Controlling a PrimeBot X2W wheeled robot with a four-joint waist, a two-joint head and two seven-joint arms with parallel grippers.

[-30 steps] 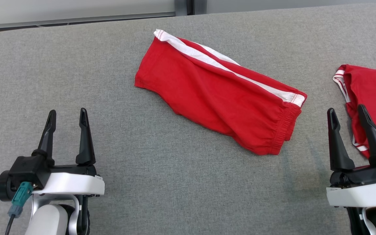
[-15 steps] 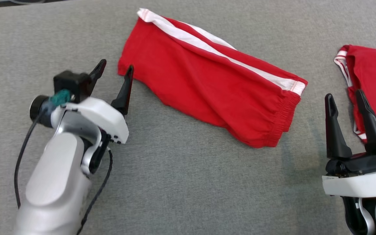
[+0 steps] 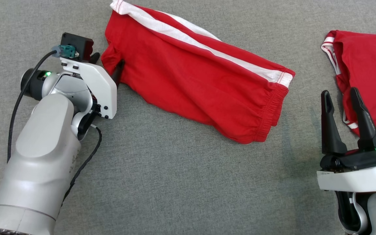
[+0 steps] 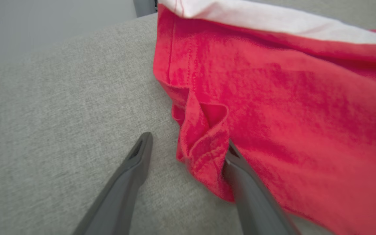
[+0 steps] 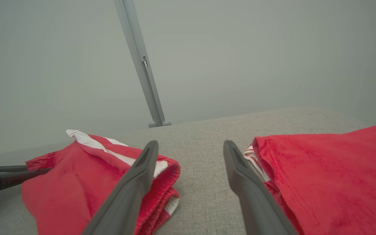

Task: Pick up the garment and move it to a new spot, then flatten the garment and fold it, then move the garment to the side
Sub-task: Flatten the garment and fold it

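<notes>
Garments number 2: red shorts [image 3: 201, 81] with a white side stripe [image 3: 207, 45] lie across the upper centre of the head view on the grey surface [image 3: 175, 179], and a second red garment [image 3: 367, 71] sits at the right edge. Grippers also number 2. The left gripper [image 3: 107, 63], fingers apart, straddles the shorts' bunched hem corner at upper left; the left wrist view shows that fold against 1 finger [image 4: 250, 195]. The right gripper [image 3: 339, 93], fingers apart and empty, hovers at lower right; its wrist view adds a grey post [image 5: 142, 65] behind the surface.
</notes>
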